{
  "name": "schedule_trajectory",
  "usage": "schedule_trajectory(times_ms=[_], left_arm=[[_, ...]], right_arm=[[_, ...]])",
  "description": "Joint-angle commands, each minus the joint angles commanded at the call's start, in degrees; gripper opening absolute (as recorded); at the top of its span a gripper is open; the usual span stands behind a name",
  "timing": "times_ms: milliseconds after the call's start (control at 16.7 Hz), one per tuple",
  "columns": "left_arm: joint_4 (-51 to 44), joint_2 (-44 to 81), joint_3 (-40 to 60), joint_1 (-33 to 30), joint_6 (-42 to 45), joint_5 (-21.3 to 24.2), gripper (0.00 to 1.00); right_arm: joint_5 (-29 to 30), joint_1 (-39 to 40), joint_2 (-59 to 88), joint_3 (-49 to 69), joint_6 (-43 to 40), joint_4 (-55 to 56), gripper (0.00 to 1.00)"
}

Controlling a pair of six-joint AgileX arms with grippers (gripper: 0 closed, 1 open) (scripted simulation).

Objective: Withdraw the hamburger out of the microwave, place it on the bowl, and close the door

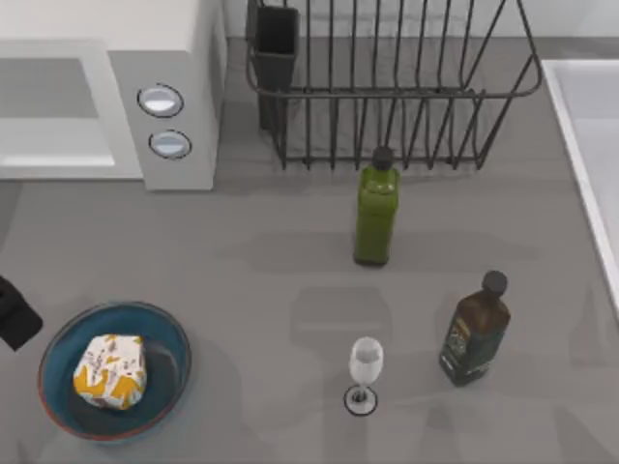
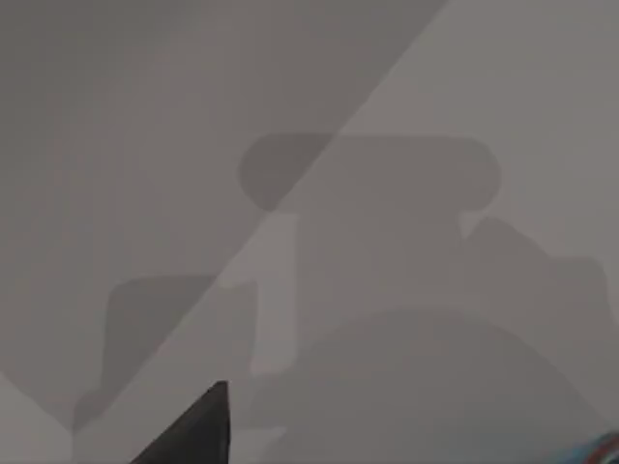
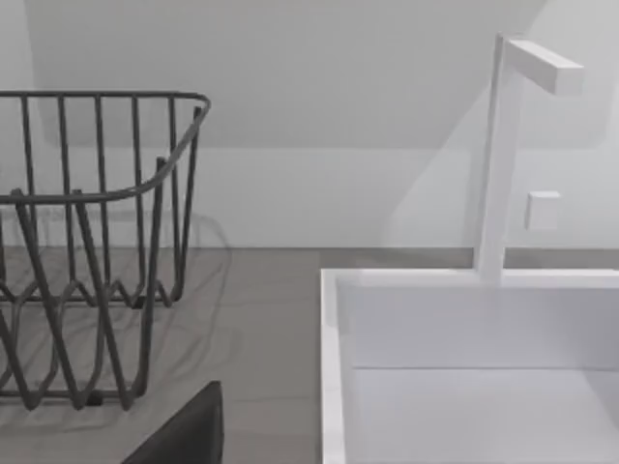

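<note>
Nearest the camera, the hamburger (image 1: 109, 371) is lying in the bowl (image 1: 164, 333) at the table's (image 1: 271, 290) front left, with a wine glass (image 1: 365, 372) and a dark bottle (image 1: 475, 329) standing to the right. The left gripper (image 1: 14, 311) is sitting at the left edge just beside the bowl; its finger state cannot be told. Farther back, a green bottle (image 1: 376, 208) is standing before the wire rack (image 1: 387, 87), while the microwave (image 1: 174, 68) is resting at the far left with its door (image 1: 53, 111) open.

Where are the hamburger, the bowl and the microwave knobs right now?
hamburger (image 1: 109, 371): top view, middle of its wrapper, sitting in the bowl.
bowl (image 1: 166, 333): top view, bare blue inside near the rim.
microwave (image 1: 160, 101): top view, upper knob on its side panel.
</note>
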Motion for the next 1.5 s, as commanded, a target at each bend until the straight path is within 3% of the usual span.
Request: schedule_trajectory(times_ms=[240, 480, 660, 960, 1500], left_arm=[[15.4, -20.4, -10.8, 4.8, 24.4, 7.3, 1.00], [27.3, -33.6, -18.2, 6.9, 39.3, 12.5, 1.00], [31.7, -37.6, -20.7, 7.2, 44.2, 14.4, 1.00], [32.1, -37.9, -20.9, 7.2, 44.6, 14.5, 1.00], [32.1, -37.9, -20.9, 7.2, 44.6, 14.5, 0.32]], right_arm=[[0.0, 0.0, 0.0, 0.0, 0.0, 0.0, 1.00], [0.0, 0.0, 0.0, 0.0, 0.0, 0.0, 1.00], [0.0, 0.0, 0.0, 0.0, 0.0, 0.0, 1.00], [0.0, 0.0, 0.0, 0.0, 0.0, 0.0, 1.00], [0.0, 0.0, 0.0, 0.0, 0.0, 0.0, 1.00]])
